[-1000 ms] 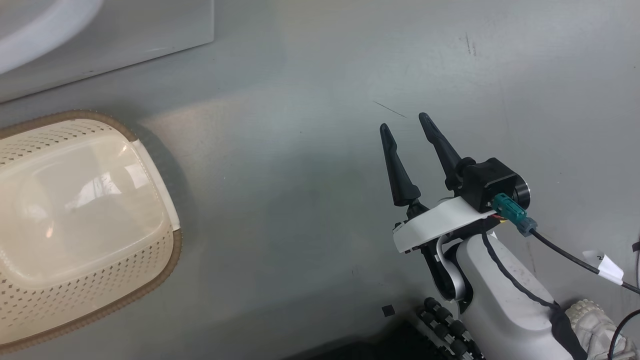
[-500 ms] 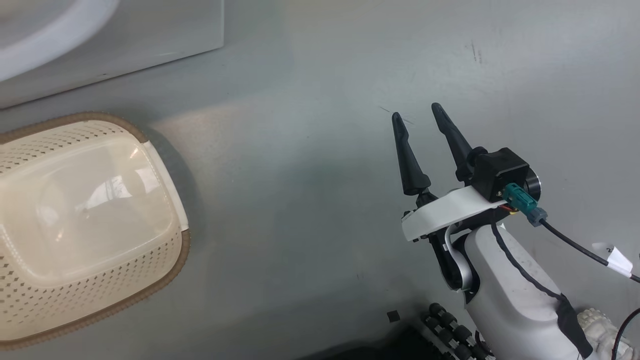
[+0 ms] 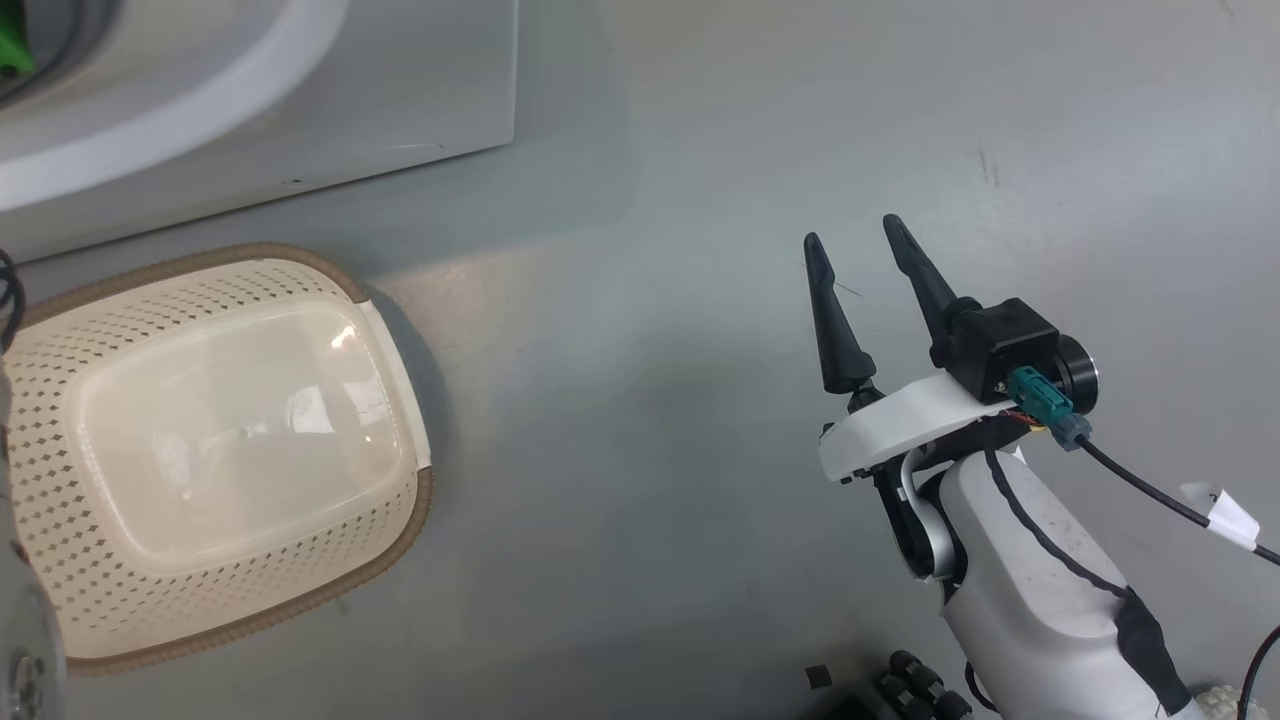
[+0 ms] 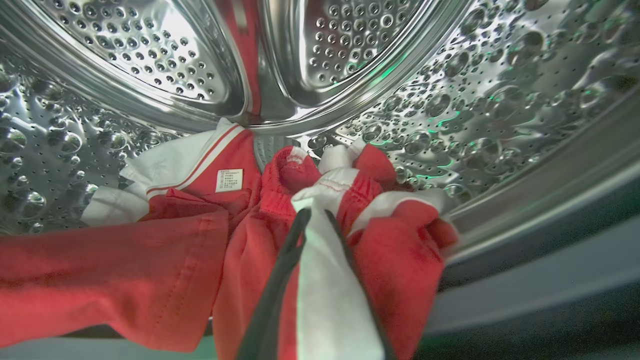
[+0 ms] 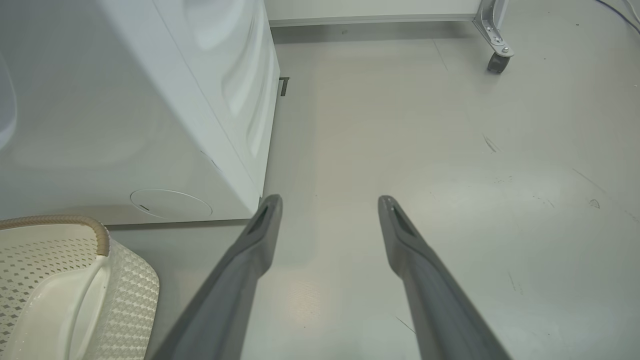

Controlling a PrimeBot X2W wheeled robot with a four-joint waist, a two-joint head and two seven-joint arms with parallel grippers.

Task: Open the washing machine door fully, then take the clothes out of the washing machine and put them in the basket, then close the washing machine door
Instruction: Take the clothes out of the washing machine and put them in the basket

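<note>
Inside the washing machine's steel drum lie the clothes, a bright red garment with white trim and a small white label. My left gripper is shut on a red-and-white fold of the clothes near the drum mouth. The white washing machine stands at the upper left of the head view, with the empty cream basket on the floor in front of it. My right gripper hangs open over bare floor, well to the right of the basket. The washing machine door is out of view.
The right wrist view has the washing machine's corner just left of my open right gripper and the basket at the lower left. A castor of a frame stands far back. Grey floor lies between the basket and the right arm.
The head camera has shifted, so the basket and the machine now sit further right and lower. My left gripper has shut. The right gripper holds its open pose.
</note>
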